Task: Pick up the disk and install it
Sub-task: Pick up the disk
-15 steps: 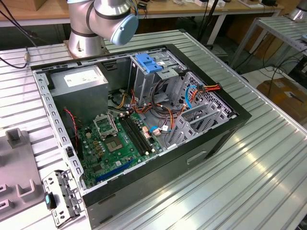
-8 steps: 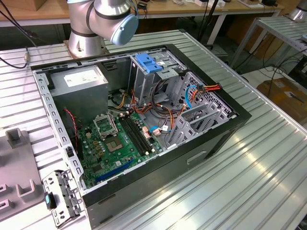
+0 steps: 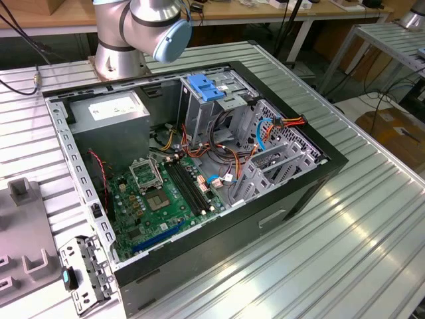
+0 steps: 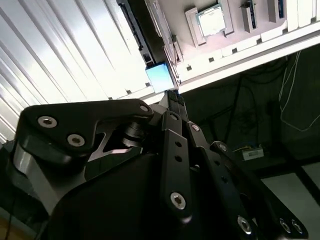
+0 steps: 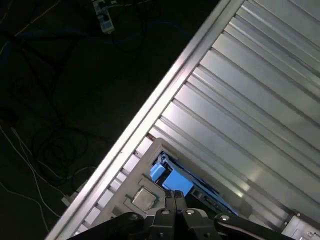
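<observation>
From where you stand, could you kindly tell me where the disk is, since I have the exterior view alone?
Observer: In the first wrist view the disk sits in a grey tray on the ribbed metal table, near the table's edge.
Operator: Thank you. How does the gripper stand to it?
Observer: In both wrist views the gripper is shut, with its tips right at the disk's blue rail end. I cannot tell whether they touch it.
Operator: Is anything beside the disk?
Observer: Yes, a processor chip lies alongside it in the same tray.
</observation>
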You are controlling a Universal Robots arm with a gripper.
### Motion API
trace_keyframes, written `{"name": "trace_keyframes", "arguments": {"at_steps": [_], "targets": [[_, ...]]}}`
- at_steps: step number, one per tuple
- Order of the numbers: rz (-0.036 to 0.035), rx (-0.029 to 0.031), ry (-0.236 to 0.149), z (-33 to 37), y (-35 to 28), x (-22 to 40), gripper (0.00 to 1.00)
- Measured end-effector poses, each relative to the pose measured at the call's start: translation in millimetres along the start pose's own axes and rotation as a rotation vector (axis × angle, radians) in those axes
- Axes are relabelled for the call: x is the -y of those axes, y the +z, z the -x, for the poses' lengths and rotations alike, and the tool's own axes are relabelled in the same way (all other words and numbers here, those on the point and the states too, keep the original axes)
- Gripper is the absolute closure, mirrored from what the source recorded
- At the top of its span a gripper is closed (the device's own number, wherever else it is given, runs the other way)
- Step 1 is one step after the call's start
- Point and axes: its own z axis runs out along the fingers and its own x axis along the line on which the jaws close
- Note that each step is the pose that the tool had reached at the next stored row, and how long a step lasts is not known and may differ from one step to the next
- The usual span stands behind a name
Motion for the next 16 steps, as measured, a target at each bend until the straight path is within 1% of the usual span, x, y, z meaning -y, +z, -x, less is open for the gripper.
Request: {"name": "trace_keyframes", "arguments": {"at_steps": [6,8,9,10,13,15,16], "targets": [[-0.0011,-0.0039,-0.112,0.0,0.1,0.0,0.89],[-0.0020,-0.0073,-0.209,0.0,0.1,0.0,0.89],[-0.0024,-0.0084,-0.241,0.0,0.1,0.0,0.89],[-0.0025,-0.0092,-0.261,0.0,0.1,0.0,0.89],[-0.0034,-0.0126,-0.357,0.0,0.2,0.0,0.89],[-0.0038,-0.0140,-0.400,0.0,0.2,0.0,0.89],[-0.0042,-0.0150,-0.430,0.0,0.2,0.0,0.89]]}}
